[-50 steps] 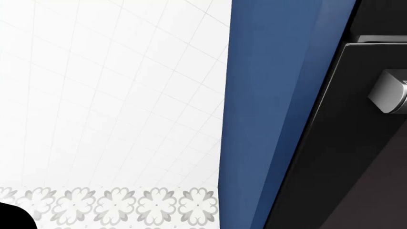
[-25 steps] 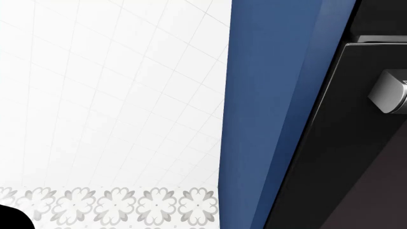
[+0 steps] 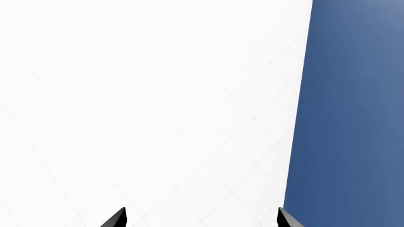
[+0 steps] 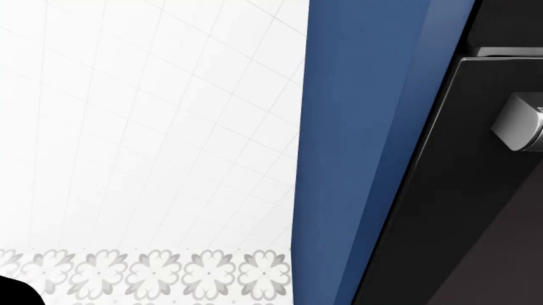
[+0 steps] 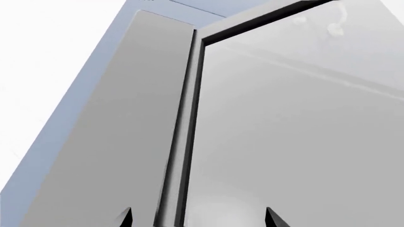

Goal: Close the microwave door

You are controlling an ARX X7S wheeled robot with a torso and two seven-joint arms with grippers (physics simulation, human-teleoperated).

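The head camera sits close to the blue cabinet panel (image 4: pixel 357 159), white tiled wall (image 4: pixel 144 127) left of it, black appliance (image 4: pixel 475 210) right; the left wrist camera shares that panel (image 3: pixel 347 113) and wall (the right wrist faces a grey door frame (image 5: pixel 183 142) nearby)

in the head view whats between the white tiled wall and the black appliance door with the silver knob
In the head view, a blue panel fills the stretch between the white tiled wall and the black door; nothing else shows there.
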